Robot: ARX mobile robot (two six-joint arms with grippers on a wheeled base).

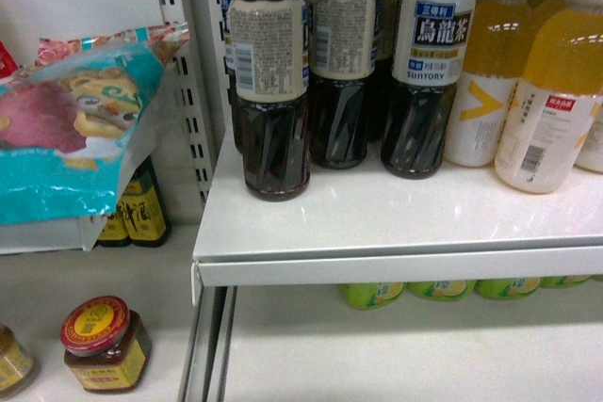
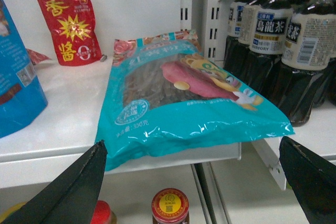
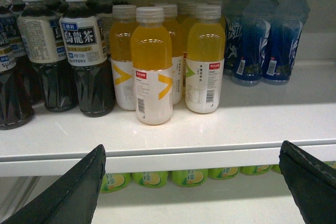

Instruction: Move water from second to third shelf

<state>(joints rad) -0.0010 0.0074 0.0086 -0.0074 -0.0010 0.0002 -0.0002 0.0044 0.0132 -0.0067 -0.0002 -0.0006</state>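
Two sets of fingers [image 2: 197, 182] [image 3: 194, 182] are hanging wide apart at the bottom, holding nothing.

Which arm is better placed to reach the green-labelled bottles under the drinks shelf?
Right, probably. The green-labelled bottles lie under the shelf, straight between the open fingers of the right gripper. The left gripper faces a teal snack bag in the neighbouring bay.

The shelf [image 3: 210, 150] hides all but the tops of green-capped bottles [image 3: 186, 177] beneath.
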